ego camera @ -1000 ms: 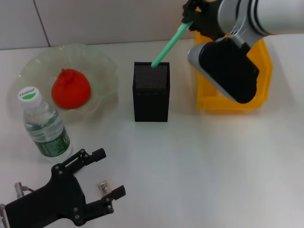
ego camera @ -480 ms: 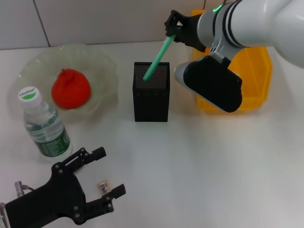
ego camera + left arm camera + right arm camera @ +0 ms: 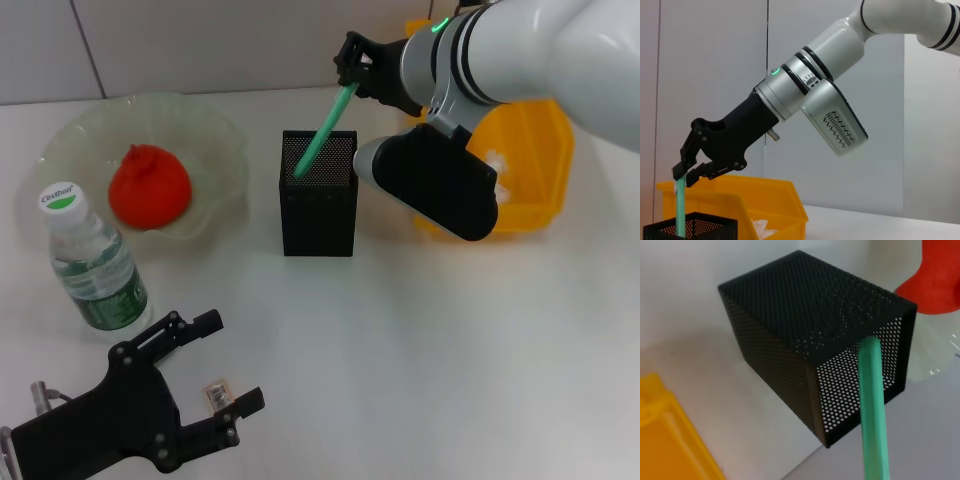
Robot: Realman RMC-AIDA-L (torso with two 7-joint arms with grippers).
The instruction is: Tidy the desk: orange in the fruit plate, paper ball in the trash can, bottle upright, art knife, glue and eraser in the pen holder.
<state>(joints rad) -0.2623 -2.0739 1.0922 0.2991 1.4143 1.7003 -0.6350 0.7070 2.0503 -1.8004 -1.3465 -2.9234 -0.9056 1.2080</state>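
My right gripper (image 3: pixel 352 62) is shut on the upper end of a long green stick-shaped tool (image 3: pixel 322 133); whether it is the art knife or the glue I cannot tell. The tool leans with its lower end inside the black mesh pen holder (image 3: pixel 318 205), also seen in the right wrist view (image 3: pixel 810 320) with the green tool (image 3: pixel 872 405). The orange (image 3: pixel 148 187) lies in the fruit plate (image 3: pixel 215 130). The bottle (image 3: pixel 95 265) stands upright. The eraser (image 3: pixel 216 393) lies on the desk between the fingers of my open left gripper (image 3: pixel 232 365). The paper ball (image 3: pixel 497 188) sits in the yellow trash can (image 3: pixel 555 150).
The trash can stands just right of the pen holder, under my right forearm. The bottle is close to my left gripper, on its far left side. Bare white desk (image 3: pixel 430 350) stretches across the front right.
My right gripper has moved left and down, pushing the green tool deeper into the pen holder. The left arm and the eraser have not moved.
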